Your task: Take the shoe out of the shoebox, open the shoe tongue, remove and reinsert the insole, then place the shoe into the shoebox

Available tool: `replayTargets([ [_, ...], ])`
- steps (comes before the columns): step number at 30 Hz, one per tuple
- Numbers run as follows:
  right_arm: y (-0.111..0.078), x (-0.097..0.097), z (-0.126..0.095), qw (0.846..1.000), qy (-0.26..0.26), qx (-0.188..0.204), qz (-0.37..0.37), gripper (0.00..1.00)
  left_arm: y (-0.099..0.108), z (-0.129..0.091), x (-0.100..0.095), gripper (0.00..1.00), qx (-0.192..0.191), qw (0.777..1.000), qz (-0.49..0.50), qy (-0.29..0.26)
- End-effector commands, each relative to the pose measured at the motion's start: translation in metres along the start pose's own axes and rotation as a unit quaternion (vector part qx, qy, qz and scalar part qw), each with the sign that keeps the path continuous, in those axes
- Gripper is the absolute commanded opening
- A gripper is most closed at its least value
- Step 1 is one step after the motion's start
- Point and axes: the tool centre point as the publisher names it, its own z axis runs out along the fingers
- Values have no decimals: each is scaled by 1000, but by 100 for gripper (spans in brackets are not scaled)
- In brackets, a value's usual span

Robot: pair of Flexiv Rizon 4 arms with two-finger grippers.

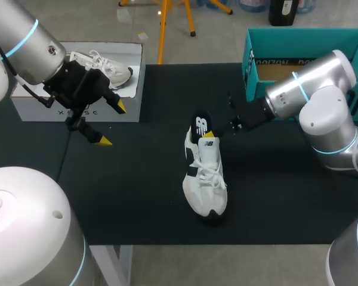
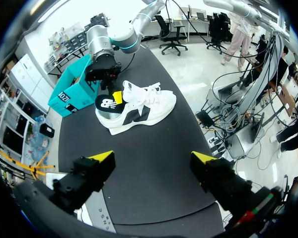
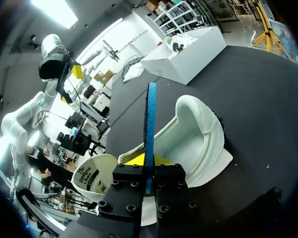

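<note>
Right gripper [image 3: 145,161] pinches insole [image 3: 151,116] edge-on at heel of shoe [image 1: 206,179]; teal shoebox [image 1: 249,68] sits to shoe's right. Left gripper [image 1: 111,124] spread, well left of shoe. Insole looks light and floppy, so I'd hold near heel edge.

The table [image 1: 286,202] is a broad, flat top covered in matte black, with a few pale specks.

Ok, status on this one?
Left gripper open, hovering by the white shoebox. Right gripper shut on insole, partly out of the shoe. No obstruction seen.
</note>
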Motion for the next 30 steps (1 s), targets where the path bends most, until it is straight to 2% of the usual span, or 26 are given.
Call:
replayTargets([
  [1, -6, 0, 13, 1000, 4, 5, 4, 0, 0, 0, -1, 100, -2, 1000, 0, 1],
  [3, -5, -1, 16, 1000, 1, 9, 5, 0, 0, 0, -1, 100, -2, 1000, 0, 1],
  [4, -3, -1, 16, 1000, -1, 7, 6, 15, 0, 0, -1, 100, -2, 1000, 0, 1],
  [5, 1, -1, 14, 1000, -4, 3, 4, 39, 0, 0, -1, 100, -2, 1000, 0, 1],
  [6, 5, -1, 11, 1000, -6, -1, 1, 48, 0, 0, -1, 100, -2, 1000, 0, 1],
  [7, 9, 0, 9, 1000, -8, -4, -5, 71, 0, 0, -1, 100, -2, 1000, 0, 1],
  [10, 21, 0, 2, 1000, -16, -9, -15, 75, 0, 0, -1, 100, -2, 1000, 0, 1],
  [12, 26, -1, -2, 1000, -19, -12, -19, 74, 0, 0, -1, 100, -2, 1000, 0, 1],
  [15, 32, -3, -7, 999, -27, -15, -24, 65, 0, 0, -1, 100, -2, 1000, 0, 1],
  [19, 34, -5, -8, 999, -32, -15, -25, 21, 0, 0, -1, 100, -2, 1000, 0, 1],
  [20, 34, -6, -8, 999, -30, -18, -25, 0, 0, 0, -1, 100, -2, 1000, 0, 1],
  [30, 21, -4, 0, 1000, -24, -11, -15, 0, 0, 0, -1, 100, -2, 1000, 0, 1],
])
